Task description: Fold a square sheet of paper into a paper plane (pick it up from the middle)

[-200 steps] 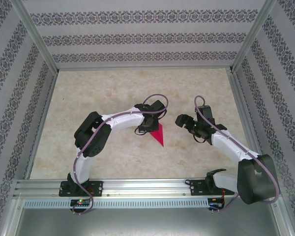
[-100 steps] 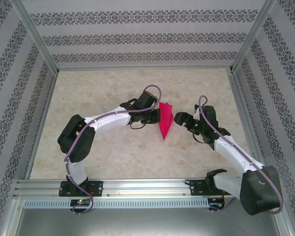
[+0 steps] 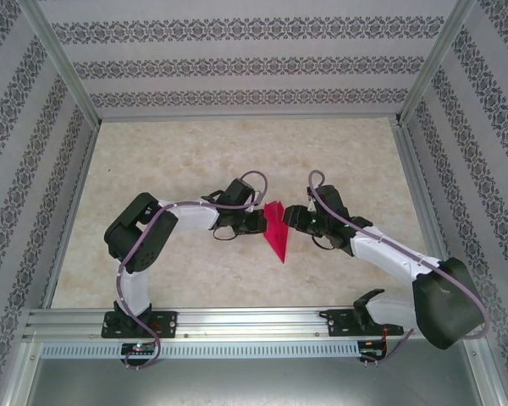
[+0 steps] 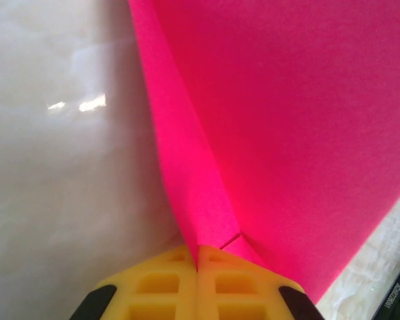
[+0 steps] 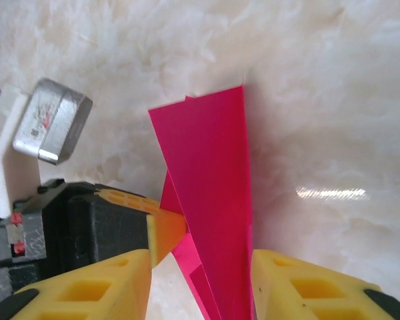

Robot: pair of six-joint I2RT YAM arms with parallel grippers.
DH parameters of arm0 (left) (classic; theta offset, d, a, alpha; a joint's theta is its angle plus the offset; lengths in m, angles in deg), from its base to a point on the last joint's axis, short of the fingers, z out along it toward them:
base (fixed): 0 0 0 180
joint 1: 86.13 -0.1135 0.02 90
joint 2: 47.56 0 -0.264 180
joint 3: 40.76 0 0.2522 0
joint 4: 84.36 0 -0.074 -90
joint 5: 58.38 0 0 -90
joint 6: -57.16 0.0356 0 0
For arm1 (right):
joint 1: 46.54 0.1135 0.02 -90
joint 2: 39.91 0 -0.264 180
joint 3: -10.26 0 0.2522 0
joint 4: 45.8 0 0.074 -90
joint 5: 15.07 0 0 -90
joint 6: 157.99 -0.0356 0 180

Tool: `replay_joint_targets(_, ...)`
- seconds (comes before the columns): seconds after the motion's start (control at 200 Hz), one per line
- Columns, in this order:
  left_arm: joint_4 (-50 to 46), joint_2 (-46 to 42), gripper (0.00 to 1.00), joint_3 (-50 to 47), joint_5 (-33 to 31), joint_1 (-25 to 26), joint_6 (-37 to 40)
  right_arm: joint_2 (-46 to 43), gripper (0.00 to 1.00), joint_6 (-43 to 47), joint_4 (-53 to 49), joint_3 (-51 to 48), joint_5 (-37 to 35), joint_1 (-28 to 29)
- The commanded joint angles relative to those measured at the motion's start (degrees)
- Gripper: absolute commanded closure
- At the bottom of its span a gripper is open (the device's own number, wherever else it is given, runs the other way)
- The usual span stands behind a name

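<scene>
The square sheet of paper stands folded into a narrow magenta paper plane, held above the table's middle with its point toward the near edge. My left gripper is shut on the plane's folded ridge from the left; its yellow pads pinch the paper plane with no gap. My right gripper comes from the right and is open, its pads standing either side of the paper plane. The right pad sits against the paper's edge; the left pad stands apart from it. The left gripper's fingertip shows beside the plane.
The marble-patterned tabletop lies under both arms, fenced by aluminium rails at the near edge and patterned walls on three sides. The left wrist's camera housing sits close to my right gripper.
The left arm kept hold of the plane and stayed near the same place. The right gripper moved left to the plane, and its jaws have narrowed around it.
</scene>
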Motion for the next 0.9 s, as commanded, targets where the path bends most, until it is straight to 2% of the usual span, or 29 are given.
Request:
replay_joint_targets(0.0,6.0,-1.0,1.00,-0.4,1.8,-1.2,1.2,2.2,0.58,-0.2,-1.5,3.7,-2.0,2.3)
replay_joint_targets(0.205,6.7,-0.6,1.00,-1.2,1.2,-1.5,0.6,6.0,0.61,1.2,-5.5,7.4,-3.8,4.7)
replay_joint_targets(0.385,5.4,-0.2,1.00,-1.0,0.4,-1.5,0.9,8.9,0.56,2.2,-7.0,8.4,-4.7,5.7)
replay_joint_targets(0.664,4.9,0.1,1.00,-1.2,-0.2,-1.5,0.6,11.6,0.55,2.5,-6.6,7.9,-4.0,6.8)
replay_joint_targets(0.899,5.6,0.6,1.00,-1.8,-0.4,-1.5,0.5,11.6,0.52,3.5,-8.6,8.5,-6.7,7.5)
